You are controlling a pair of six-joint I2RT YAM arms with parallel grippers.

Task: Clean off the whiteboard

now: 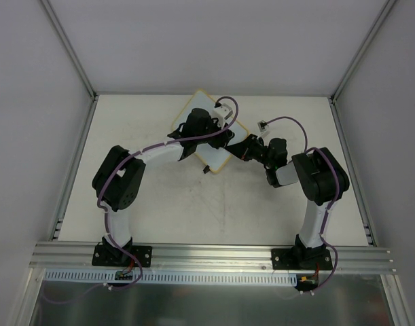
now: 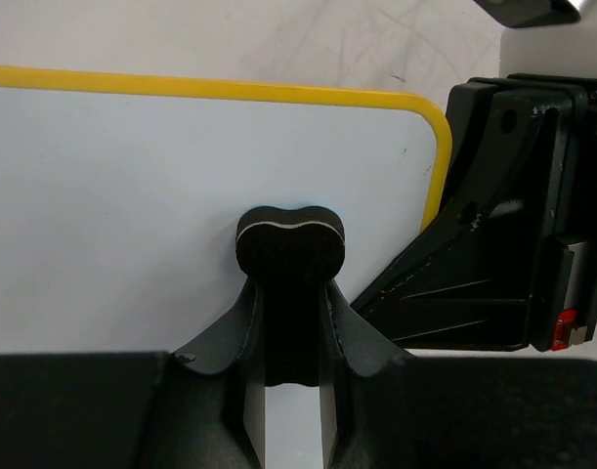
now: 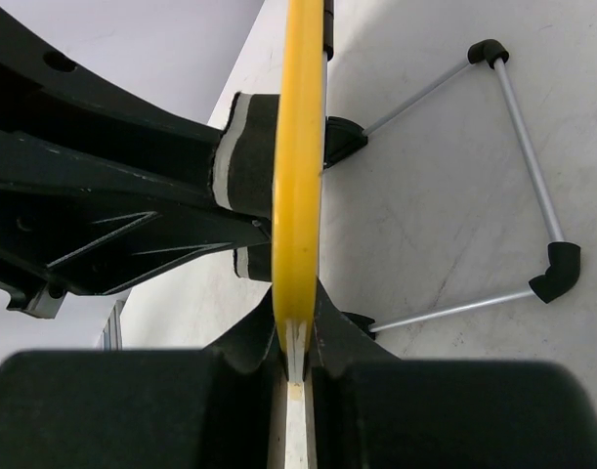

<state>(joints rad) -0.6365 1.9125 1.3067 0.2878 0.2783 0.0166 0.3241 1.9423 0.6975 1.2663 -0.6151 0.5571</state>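
Black block (image 2: 290, 239), thin white line across its top, is pinched betw. the fingers of the left end effector (image 2: 290, 293), which is closed on it. The block presses against the whiteboard (image 2: 132, 195) right under and ahead of that end effector. The board's face looks clean white around it; no marks visible. Just beyond the block is the yellow frame (image 2: 278, 91) w/ a rounded corner, then pale table (image 2: 230, 34). To the R of the left end effector, at that corner, is the right end effector (image 3: 296, 342), clamped onto the board's edge w/ one finger on each side of the frame. In the right wrist view the board is edge-on. The block is on the L side of the right end effector. A wire stand (image 3: 531, 164), silver rods w/ black corner pieces, is farther off to its R on the table.
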